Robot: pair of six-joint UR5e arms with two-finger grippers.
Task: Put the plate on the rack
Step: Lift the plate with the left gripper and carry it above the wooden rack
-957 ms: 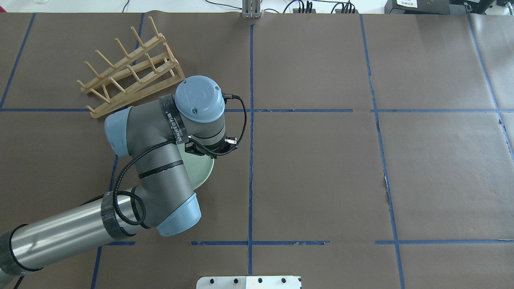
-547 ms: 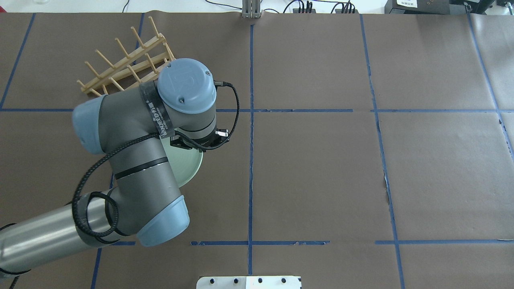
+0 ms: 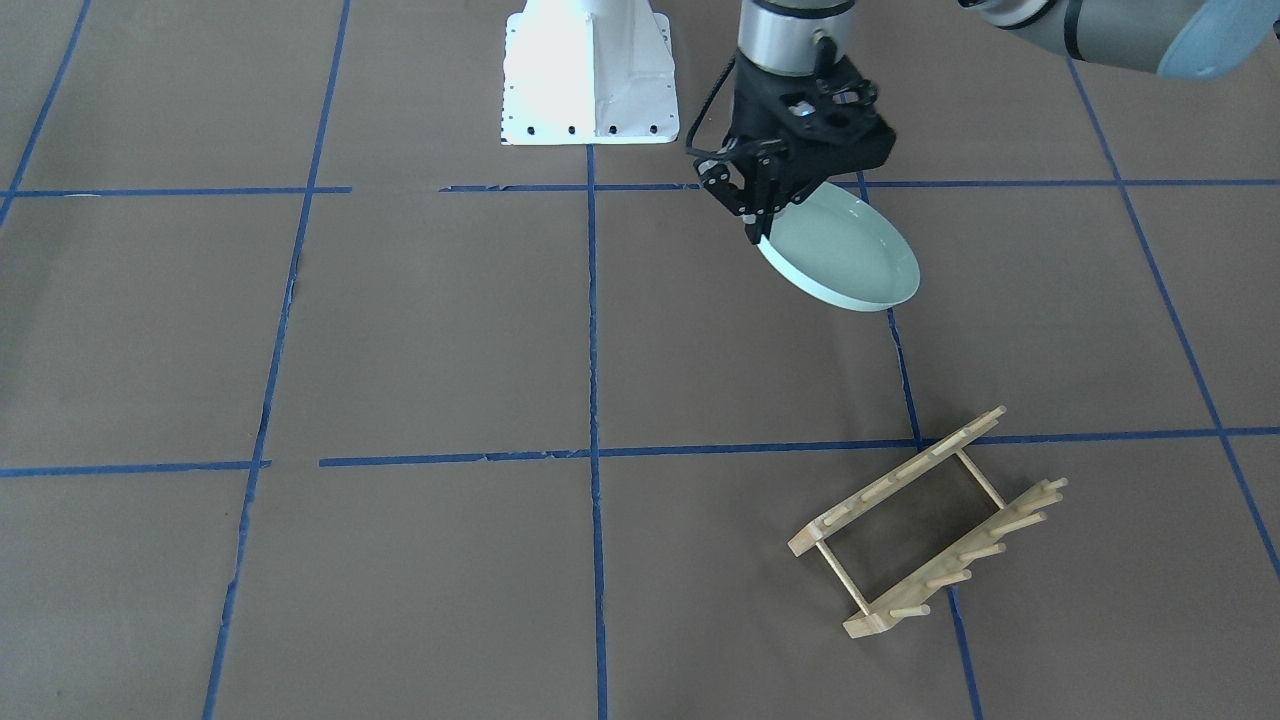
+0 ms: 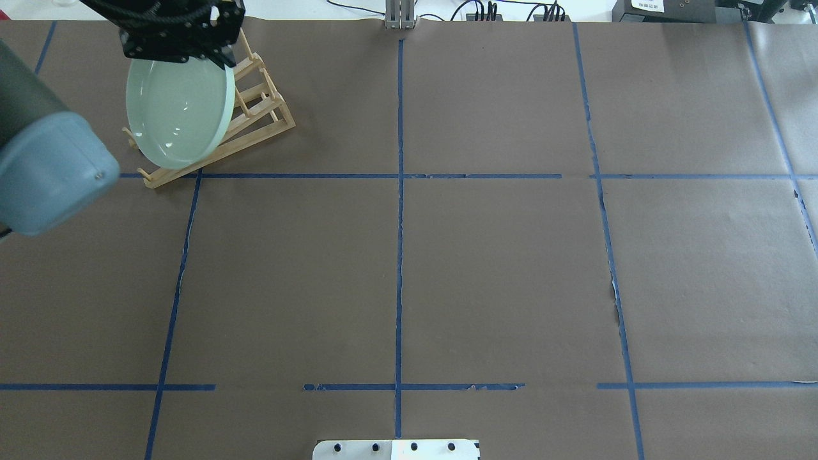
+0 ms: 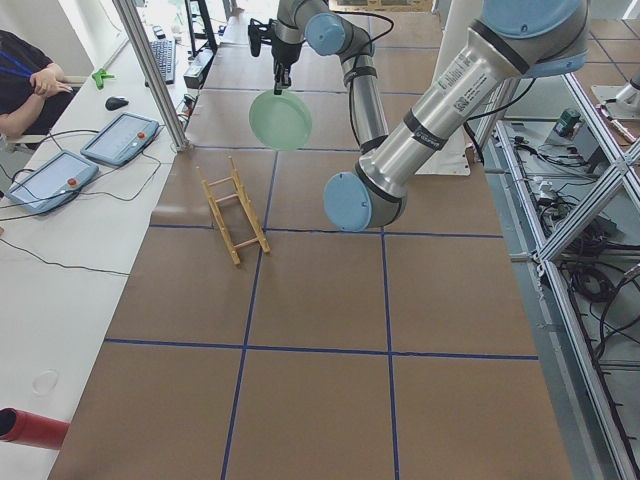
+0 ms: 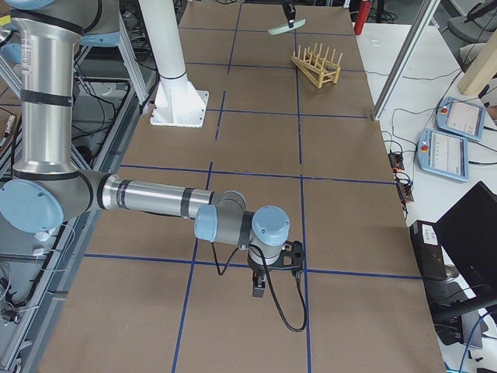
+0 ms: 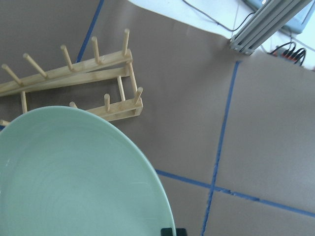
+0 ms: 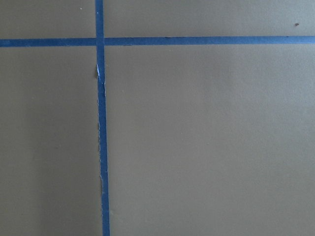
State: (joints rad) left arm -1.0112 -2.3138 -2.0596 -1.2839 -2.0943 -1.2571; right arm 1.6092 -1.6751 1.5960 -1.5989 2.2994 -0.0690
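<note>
My left gripper (image 4: 185, 59) is shut on the rim of the pale mint-green plate (image 4: 179, 115) and holds it raised and tilted in the air. In the overhead view the plate overlaps the light wooden rack (image 4: 259, 105), which stands on the table at the far left. In the front-facing view the gripper (image 3: 758, 230) clamps the plate (image 3: 850, 260), and the rack (image 3: 930, 520) stands apart from it, with nothing in it. The left wrist view shows the plate (image 7: 74, 182) above the rack (image 7: 74, 73). My right gripper (image 6: 264, 284) hangs low over the table; I cannot tell whether it is open or shut.
Brown paper with a blue tape grid (image 4: 399, 191) covers the table. The white robot base (image 3: 588, 80) stands at the near edge. A metal post (image 4: 401, 16) stands at the far edge. Tablets (image 5: 120, 135) and an operator (image 5: 30, 75) are beyond the far edge.
The left arm has lifted the plate off the middle-left of the table and carried it up and toward the far left, by the rack. The plate now hangs tilted.
</note>
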